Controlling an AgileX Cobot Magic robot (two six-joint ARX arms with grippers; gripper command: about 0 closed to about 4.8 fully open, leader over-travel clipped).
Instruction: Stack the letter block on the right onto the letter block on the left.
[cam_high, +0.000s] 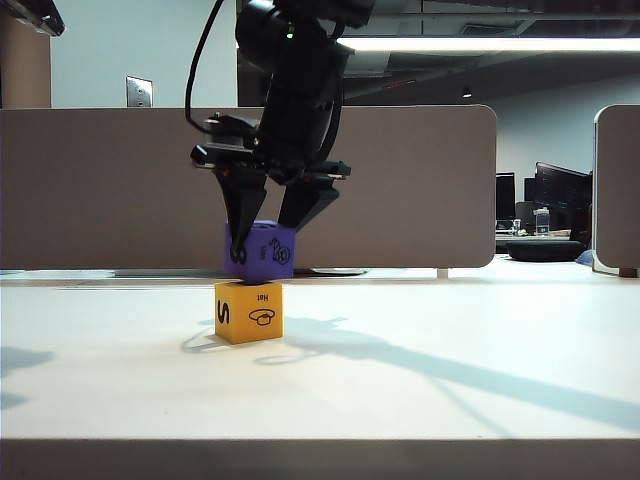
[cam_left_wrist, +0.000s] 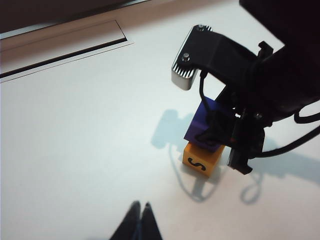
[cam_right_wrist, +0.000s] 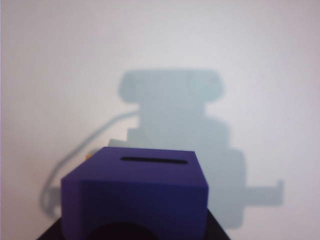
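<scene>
A purple block (cam_high: 263, 251) bearing black markings is noted above a yellow-orange block (cam_high: 249, 312) printed with a black "S" and a black hat outline. Both grippers, right (cam_high: 278, 232) and left (cam_left_wrist: 139, 215), are black. The table (cam_high: 420, 400) is recorded as white.

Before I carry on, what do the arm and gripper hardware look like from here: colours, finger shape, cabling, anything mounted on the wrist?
The right arm is glossy black with a small green light near the top and black cables looping beside it. The right gripper has two black, wedge-shaped fingers tapering to points. In the left wrist view, a silver-and-black camera housing with visible screws sits on the right wrist. The left gripper shows only as two dark, narrow fingertips.
</scene>
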